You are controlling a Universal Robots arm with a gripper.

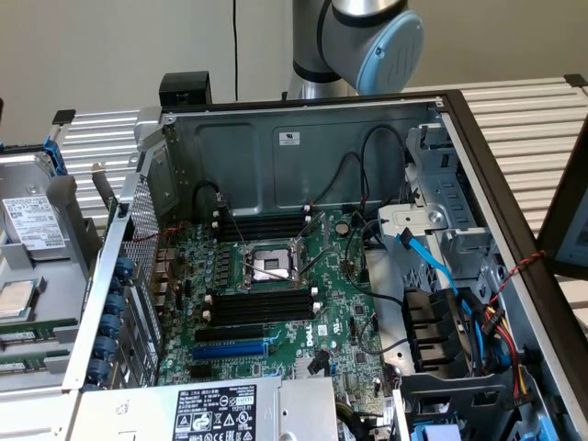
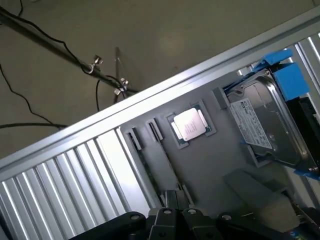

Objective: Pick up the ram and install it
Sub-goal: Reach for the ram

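Observation:
Green ram sticks [image 1: 32, 333] lie in a grey parts tray [image 1: 64, 266] at the exterior view's left, beside the open computer case. In the wrist view the same tray [image 2: 210, 165] lies below the camera, and one ram [image 2: 148, 170] shows edge-on as a thin dark line between grey end holders. My gripper [image 2: 176, 200] hangs above the tray, its black body along the frame's edge near that stick. The motherboard [image 1: 340, 312] lies flat in the case, with black memory slots [image 1: 260, 308] beside the processor socket [image 1: 266, 266].
The tray also carries a hard drive [image 2: 265, 125] in a blue bracket and a loose processor chip [image 2: 190, 124]. The arm's grey and blue joint [image 1: 367, 41] stands behind the case. Cables, a drive cage [image 1: 441, 230] and a blue expansion slot [image 1: 230, 349] crowd the case.

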